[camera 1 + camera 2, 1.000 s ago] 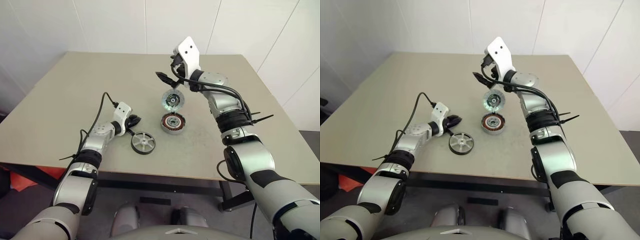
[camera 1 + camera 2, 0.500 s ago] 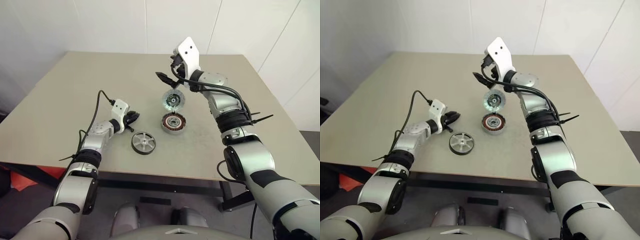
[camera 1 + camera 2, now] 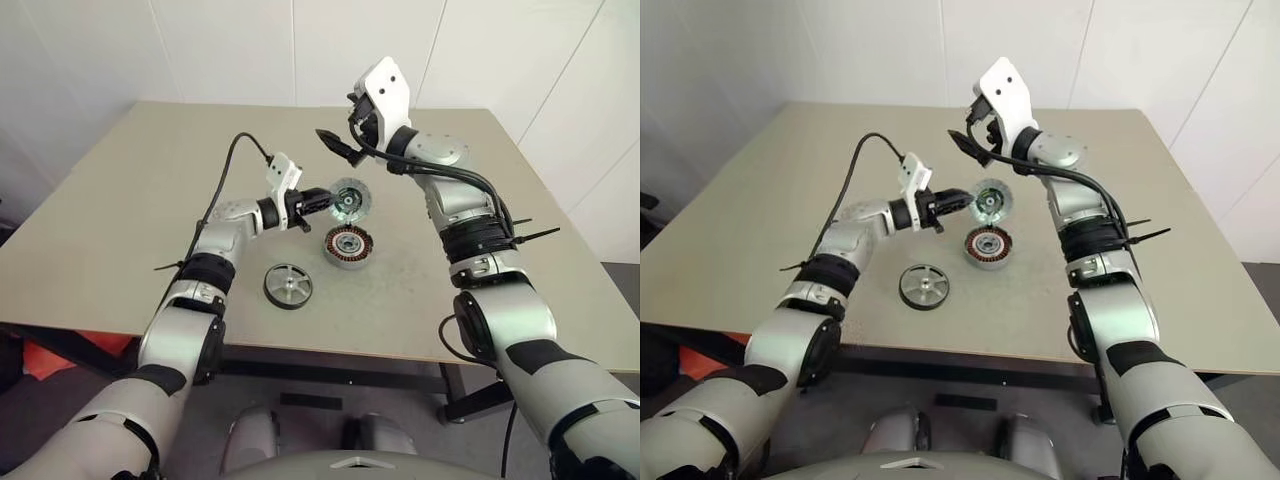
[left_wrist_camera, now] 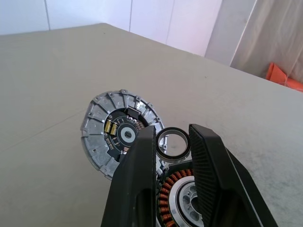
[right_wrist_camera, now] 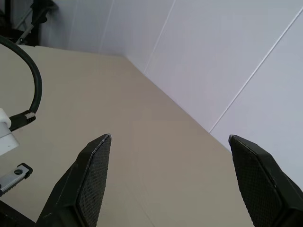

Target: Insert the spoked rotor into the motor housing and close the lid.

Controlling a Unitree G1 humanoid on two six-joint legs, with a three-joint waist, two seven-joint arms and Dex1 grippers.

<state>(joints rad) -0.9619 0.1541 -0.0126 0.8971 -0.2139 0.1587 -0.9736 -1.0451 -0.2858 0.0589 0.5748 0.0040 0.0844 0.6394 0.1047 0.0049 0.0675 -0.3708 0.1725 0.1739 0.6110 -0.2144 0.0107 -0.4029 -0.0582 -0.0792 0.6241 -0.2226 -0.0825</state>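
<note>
The spoked rotor (image 3: 288, 286) lies flat on the table (image 3: 130, 200), near its front edge. Behind it and to the right sits the motor housing (image 3: 346, 245), its copper windings facing up. The lid (image 3: 348, 199) stands tilted on edge just behind the housing, inner face toward me. My left gripper (image 3: 322, 198) hangs level above the table, right next to the lid's left side, shut on a small thin metal ring (image 4: 173, 144). Higher up, behind the lid, my right gripper (image 3: 340, 125) is open and holds nothing.
A black cable (image 3: 232, 160) loops up from my left wrist over the table. White walls rise behind the table's far edge. Bare tabletop lies left of the rotor and right of the housing.
My left gripper has lifted from the table beside the rotor, swung right and turned toward the lid. The right gripper has edged slightly upward. The parts have not moved.
</note>
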